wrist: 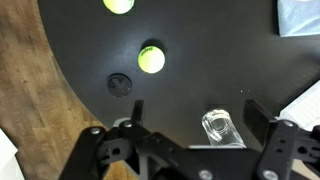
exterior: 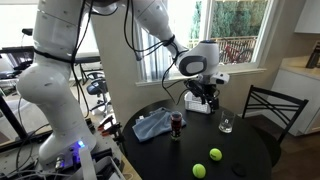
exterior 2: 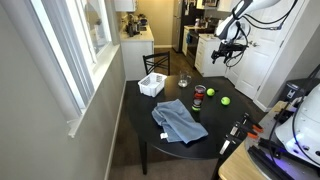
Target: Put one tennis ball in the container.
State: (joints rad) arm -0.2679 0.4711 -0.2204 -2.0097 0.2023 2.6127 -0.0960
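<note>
Hovering high over the black table point(wrist: 210, 60), the gripper point(wrist: 195, 115) had its jaws spread wide, empty. Two tennis balls point(wrist: 151, 59) lay on that table, well apart from the white basket point(exterior 2: 152, 86). Light, springy and prone to rolling, each likely wanted a pinch across its middle. Their fuzz was bright yellow-green.

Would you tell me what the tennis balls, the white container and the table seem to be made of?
Tennis balls: likely felt, matte yellow-green surface. Container: probably plastic, white slotted sides. Table: dark, smooth top; painted wood or laminate, unclear.
</note>
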